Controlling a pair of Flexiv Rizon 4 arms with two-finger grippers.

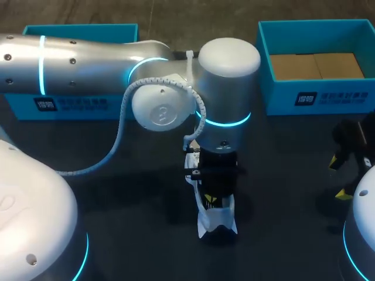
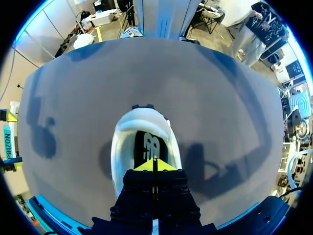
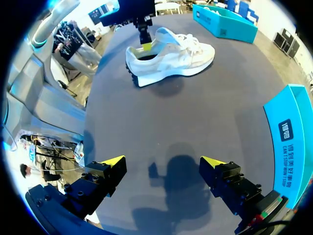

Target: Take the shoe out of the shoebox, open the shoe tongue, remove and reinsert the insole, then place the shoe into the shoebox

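Observation:
A white shoe [image 1: 215, 221] stands on the dark table near the middle, outside both boxes; the right wrist view shows it upright on its sole, shoe [image 3: 171, 54]. My left gripper [image 1: 211, 202] comes straight down into its heel opening. In the left wrist view the left gripper [image 2: 155, 165] is shut, its yellow tips pressed together just over the black insole [image 2: 148, 146] inside the shoe [image 2: 120, 152]. I cannot tell whether anything is pinched between them. My right gripper [image 3: 162, 164] stands open and empty above bare table, well away from the shoe, at the table's right side, right gripper [image 1: 338, 177].
A blue shoebox [image 1: 328, 96] with brown cardboard inside sits at the back right. A second blue box [image 1: 76, 106] at the back left is partly hidden by my left arm. Bare table lies between the shoe and my right gripper.

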